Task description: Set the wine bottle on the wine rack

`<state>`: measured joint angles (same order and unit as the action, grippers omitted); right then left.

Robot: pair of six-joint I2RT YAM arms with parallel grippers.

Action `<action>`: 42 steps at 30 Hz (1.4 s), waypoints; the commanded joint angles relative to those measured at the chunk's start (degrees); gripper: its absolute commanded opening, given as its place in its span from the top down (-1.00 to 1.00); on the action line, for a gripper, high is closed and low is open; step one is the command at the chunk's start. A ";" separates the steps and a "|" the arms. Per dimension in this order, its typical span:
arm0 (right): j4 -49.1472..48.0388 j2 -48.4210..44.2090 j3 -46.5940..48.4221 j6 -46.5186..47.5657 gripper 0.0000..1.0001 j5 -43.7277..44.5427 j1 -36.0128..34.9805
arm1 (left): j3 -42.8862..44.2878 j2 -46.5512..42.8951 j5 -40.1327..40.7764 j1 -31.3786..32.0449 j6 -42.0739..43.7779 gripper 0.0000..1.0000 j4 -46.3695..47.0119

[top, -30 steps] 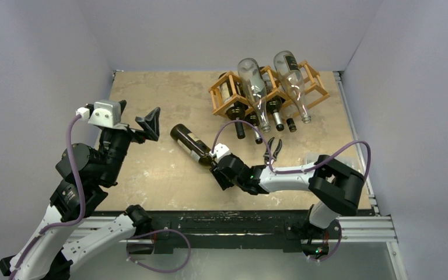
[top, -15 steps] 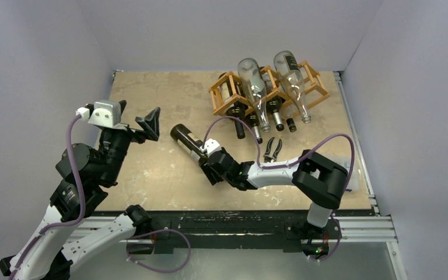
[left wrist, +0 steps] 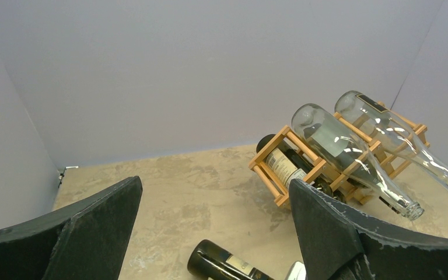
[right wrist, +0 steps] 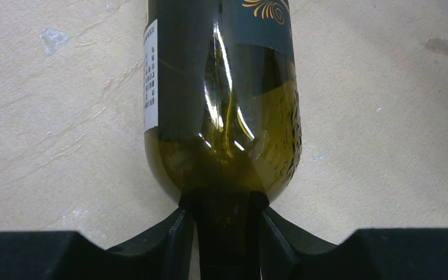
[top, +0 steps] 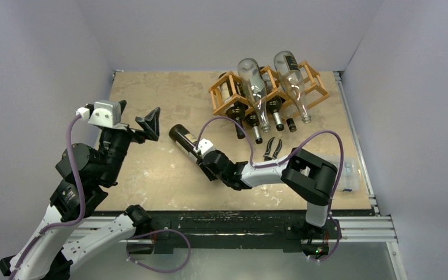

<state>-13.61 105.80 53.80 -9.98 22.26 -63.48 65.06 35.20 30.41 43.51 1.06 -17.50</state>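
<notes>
Wine bottle (top: 184, 139): dark green glass, labelled, lying on its side on the tan table (top: 151, 93), just left of centre in the overhead view. Its long axis runs diagonally, with the base to the upper left and the neck to the lower right.

Right gripper (top: 201, 156): at the neck end and in line with the bottle's axis. In the right wrist view the two fingers pinch the neck from either side, and the shoulder and body extend straight away from them toward the top of the frame. This is the nearer arm, and it is in contact.

Left gripper (top: 135, 116): jaws spread wide, holding nothing. It is raised at the left of the frame, near the bottle's base but apart from it.

Wine rack (top: 221, 83): light wooden lattice to the upper right of the bottle, well apart from it. Two clear bottles lie across its top and dark ones sit in its cells.

Judgement: the base leads away from the rack, so the bottle probably has to be lifted by the neck and swung to the upper right before it can be seated.
</notes>
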 commanded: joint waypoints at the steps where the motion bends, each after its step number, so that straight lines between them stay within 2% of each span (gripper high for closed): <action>1: -1.88 -1.66 1.53 1.75 0.22 1.84 -0.06 | 1.39 0.30 -0.40 -0.39 -0.61 -0.95 1.04; 13: 3.55 -12.63 4.94 1.92 1.00 3.63 -0.01 | 1.39 0.63 -0.79 -0.40 -0.62 -0.95 0.98; 30: 11.94 -32.99 9.48 5.94 1.00 10.32 2.74 | 1.39 -0.04 -0.51 -0.42 -0.62 -0.95 1.00; 42: 24.99 -48.87 12.54 8.42 1.00 12.58 14.88 | 1.48 -0.17 -1.65 -0.42 -2.65 -0.94 0.84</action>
<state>14.83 62.92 60.60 -3.75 30.24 -50.48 65.06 35.38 29.98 43.51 -0.05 -17.54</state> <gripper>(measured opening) 0.372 0.973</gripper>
